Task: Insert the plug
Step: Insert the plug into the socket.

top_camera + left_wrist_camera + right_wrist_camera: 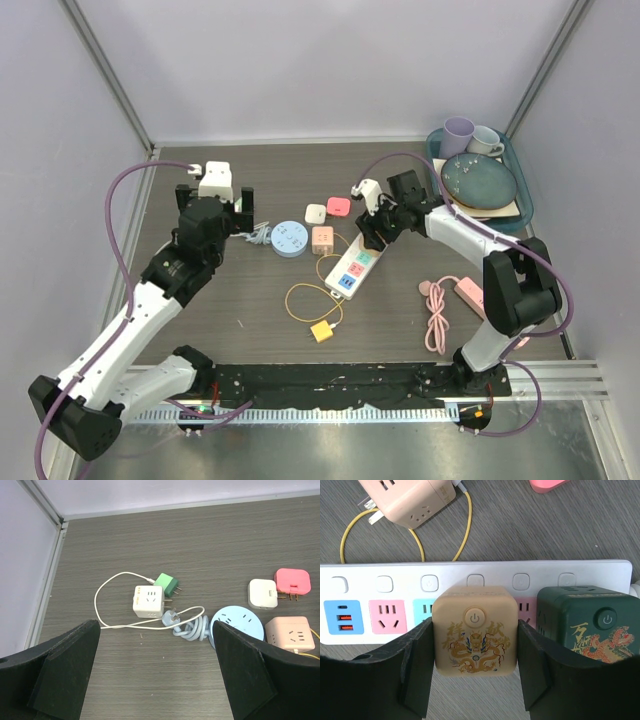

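Observation:
My right gripper (475, 652) is shut on a tan cube plug with a gold dragon print (475, 635), one finger on each side. The cube sits over the middle sockets of the white power strip (385, 572); its prongs are hidden, so I cannot tell how deep it sits. A dark green cube (590, 625) stands on the strip just to its right. In the top view the right gripper (372, 228) is over the far end of the strip (350, 272). My left gripper (155, 680) is open and empty above bare table, at the left in the top view (240, 212).
Near the left gripper lie a white cube socket (148, 601), a green adapter (166, 585), a light blue plug and cord (187, 625) and a round blue socket (237, 625). A pink cube (410, 500) with a yellow cable lies beyond the strip. A tray with dishes (527, 205) stands back right.

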Motion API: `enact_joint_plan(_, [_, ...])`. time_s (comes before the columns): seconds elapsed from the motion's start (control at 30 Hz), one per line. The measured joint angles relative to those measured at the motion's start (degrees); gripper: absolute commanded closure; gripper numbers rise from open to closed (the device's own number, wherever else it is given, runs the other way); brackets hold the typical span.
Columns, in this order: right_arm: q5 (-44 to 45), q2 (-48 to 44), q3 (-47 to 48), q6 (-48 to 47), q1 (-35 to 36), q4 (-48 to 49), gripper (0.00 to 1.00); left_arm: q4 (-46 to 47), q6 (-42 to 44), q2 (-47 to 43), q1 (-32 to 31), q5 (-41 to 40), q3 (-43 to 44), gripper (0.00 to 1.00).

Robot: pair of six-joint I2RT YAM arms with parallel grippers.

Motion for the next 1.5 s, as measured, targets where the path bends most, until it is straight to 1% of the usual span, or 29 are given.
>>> enact_joint_plan(0.1, [0.07, -0.15, -0.28, 0.24, 0.00, 0.33, 0.99, 0.00, 0.00, 0.15, 0.00, 0.00, 0.00, 0.00])
enact_joint_plan(0.17, [0.17, -0.20, -0.28, 0.39, 0.00, 0.28, 0.96, 0.02, 0.07, 0.22, 0.00, -0.02, 0.00, 0.00])
enact_joint_plan(0.23, [0.26, -0.35, -0.24, 0.63, 0.04, 0.22, 0.81, 0.11, 0.28, 0.35, 0.00, -0.20, -0.02, 0.00])
enact_joint_plan(0.27, [0.39, -0.37, -0.13, 0.79, 0.11, 0.11, 0.69, 0.20, 0.52, 0.44, 0.00, -0.35, -0.02, 0.00])
enact_joint_plan(0.33, [0.74, -0.66, 0.35, 1.05, 0.26, -0.24, 0.58, 0.33, 0.74, 0.59, 0.00, -0.48, -0.02, 0.00])
enact_joint_plan(0.37, [0.87, -1.18, 0.90, 1.11, 0.37, -0.76, 0.46, 0.35, 0.79, 0.70, 0.00, -0.50, -0.02, 0.00])
enact_joint_plan(0.47, [1.42, -1.20, 2.19, 1.33, 0.59, -2.91, 0.31, 0.33, 0.79, 0.94, 0.00, -0.52, -0.02, 0.00])
enact_joint_plan(0.5, [1.44, -1.20, 2.69, 1.49, 0.70, -3.91, 0.20, 0.33, 0.79, 1.05, 0.00, -0.50, -0.02, 0.00])
enact_joint_plan(0.57, [1.62, -1.25, 3.61, 2.62, 0.76, -6.95, 0.11, 0.33, 0.79, 1.14, 0.00, -0.52, -0.02, 0.00])
enact_joint_plan(0.67, [1.42, -1.60, 4.20, 4.35, 0.92, -11.13, 0.06, 0.33, 0.81, 1.20, 0.00, -0.52, -0.02, 0.00])
enact_joint_plan(0.73, [1.25, -2.56, 5.03, 5.53, 1.09, -12.55, 0.05, 0.33, 0.79, 1.27, 0.00, -0.52, -0.02, 0.00])
enact_joint_plan(0.83, [0.42, -6.32, 5.92, 7.43, 1.29, -13.18, 0.00, 0.33, 0.81, 1.46, 0.00, -0.50, -0.02, 0.00])
enact_joint_plan(0.87, [0.02, -8.02, 6.08, 8.48, 1.40, -13.00, 0.00, 0.31, 0.79, 1.51, 0.00, -0.48, -0.02, 0.00])
enact_joint_plan(0.93, [-0.57, -11.43, 5.88, 10.82, 1.57, -11.54, 0.00, 0.31, 0.79, 1.57, 0.00, -0.46, -0.02, 0.00])
enact_joint_plan(1.0, [-1.01, -15.61, 5.11, 15.32, 1.79, -8.20, 0.00, 0.31, 0.74, 1.62, 0.00, -0.42, -0.02, 0.00])
enact_joint_plan(1.13, [-1.29, -20.48, 2.60, 23.56, 2.29, -1.22, 0.00, 0.24, 0.68, 1.73, 0.00, -0.26, -0.02, 0.00])
enact_joint_plan(1.23, [2.40, -22.62, -0.98, 27.87, 4.50, 4.46, 0.00, 0.20, 0.52, 1.70, 0.00, 0.09, -0.02, 0.00])
enact_joint_plan(1.3, [7.41, -22.84, -2.73, 30.12, 8.46, 6.88, 0.00, 0.15, 0.48, 1.73, 0.00, 0.13, -0.02, 0.00])
enact_joint_plan(1.4, [14.45, -19.96, -1.92, 34.21, 13.73, 8.13, 0.00, 0.02, 0.48, 1.70, 0.00, 0.13, -0.02, 0.00])
enact_joint_plan(1.5, [22.64, -13.94, 1.73, 39.12, 17.44, 8.11, 0.01, -0.13, 0.48, 1.70, 0.00, 0.13, -0.02, 0.01])
